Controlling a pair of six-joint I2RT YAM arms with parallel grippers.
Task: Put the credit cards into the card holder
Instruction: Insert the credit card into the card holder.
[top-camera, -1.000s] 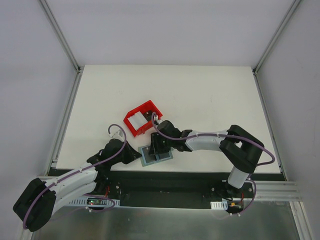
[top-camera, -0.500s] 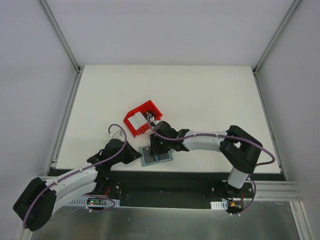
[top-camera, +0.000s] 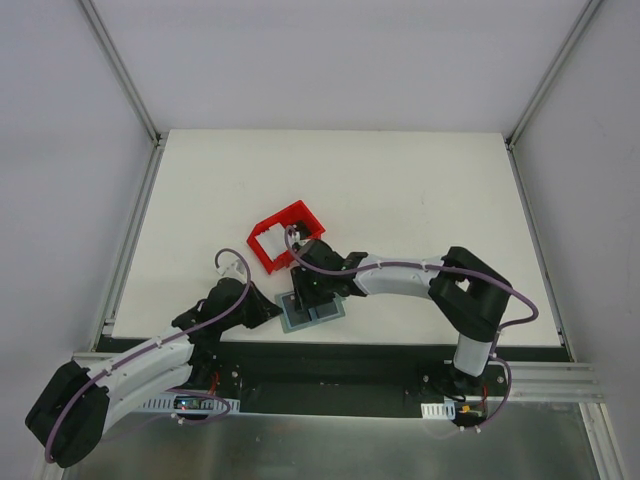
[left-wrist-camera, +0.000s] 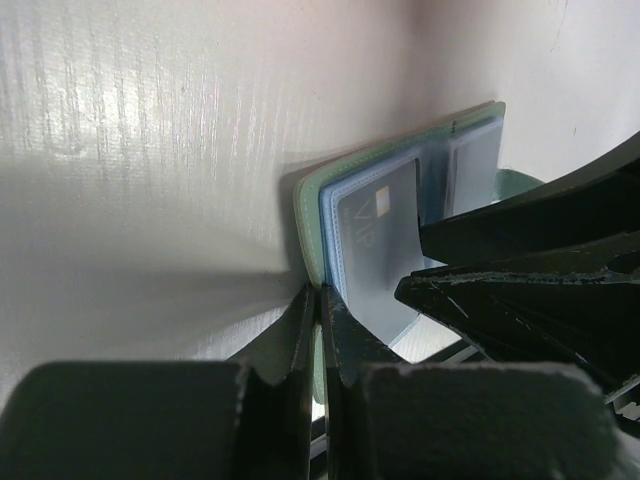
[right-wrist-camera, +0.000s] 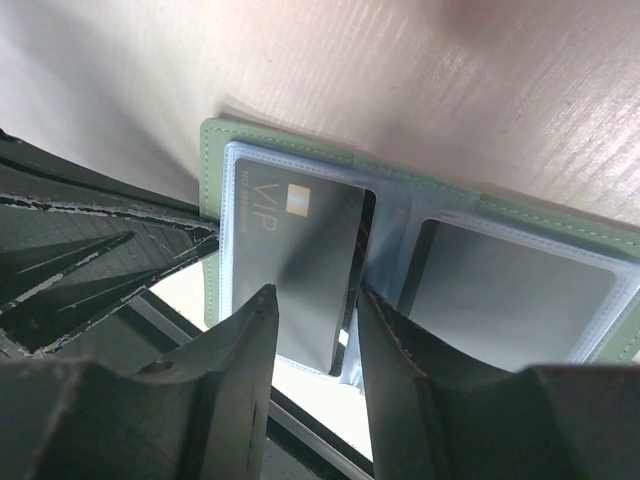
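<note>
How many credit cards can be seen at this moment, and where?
2. A dark VIP card sits in one pocket of the open card holder; a second dark card in the adjoining pocket. The red bin may hide more.

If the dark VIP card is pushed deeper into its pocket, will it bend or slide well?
The dark VIP card looks flat and straight, so it is probably stiff. Its glossy face in the clear pocket suggests easy sliding. The card holder looks soft and might shift, but the left gripper pinches its edge.
</note>
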